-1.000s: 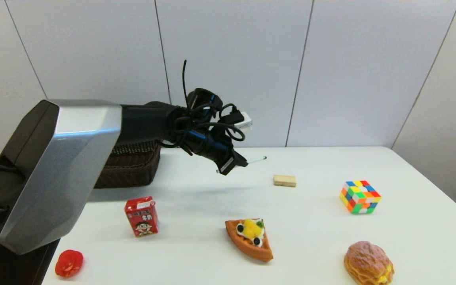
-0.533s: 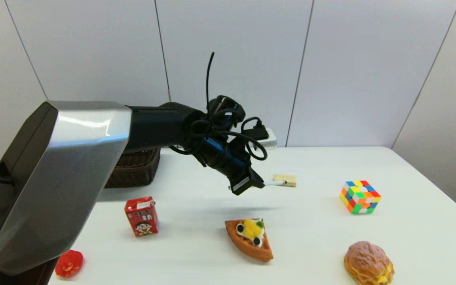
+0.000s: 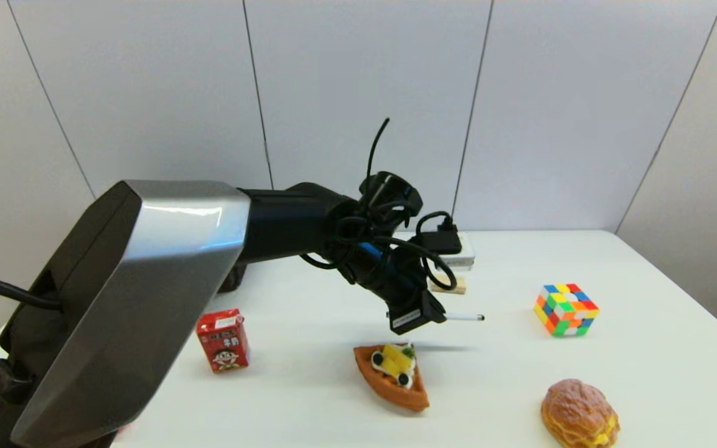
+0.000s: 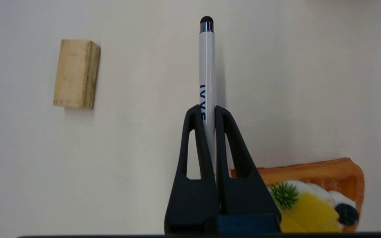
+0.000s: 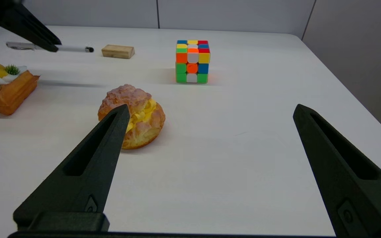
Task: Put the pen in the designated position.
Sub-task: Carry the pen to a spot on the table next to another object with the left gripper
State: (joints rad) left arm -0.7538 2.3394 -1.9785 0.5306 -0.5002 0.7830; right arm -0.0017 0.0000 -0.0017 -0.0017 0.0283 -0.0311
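My left gripper [image 3: 440, 315] hangs a little above the table's middle, shut on the white pen [image 3: 465, 317]. The pen lies level and its dark tip points right toward the cube. In the left wrist view the two fingers [image 4: 195, 138] pinch the pen [image 4: 207, 59] near its blue print, and less than half of its length sticks out past them. Bare white tabletop [image 3: 495, 339] lies under the pen, between the waffle, the wooden block and the cube. The right wrist view shows the pen [image 5: 74, 49] in the air at the far side. My right gripper [image 5: 211, 109] is open and empty near the cream puff.
A small wooden block [image 3: 452, 287] lies just behind the pen. A colourful cube [image 3: 566, 309] stands at the right. A waffle slice [image 3: 393, 375] sits just in front of the left gripper. A cream puff [image 3: 579, 414] and a red carton [image 3: 222, 340] sit nearer the front.
The left arm has carried the pen rightward, forward and lower, from near the basket to above the waffle's far edge. The arm now hides the basket and the red item at front left.
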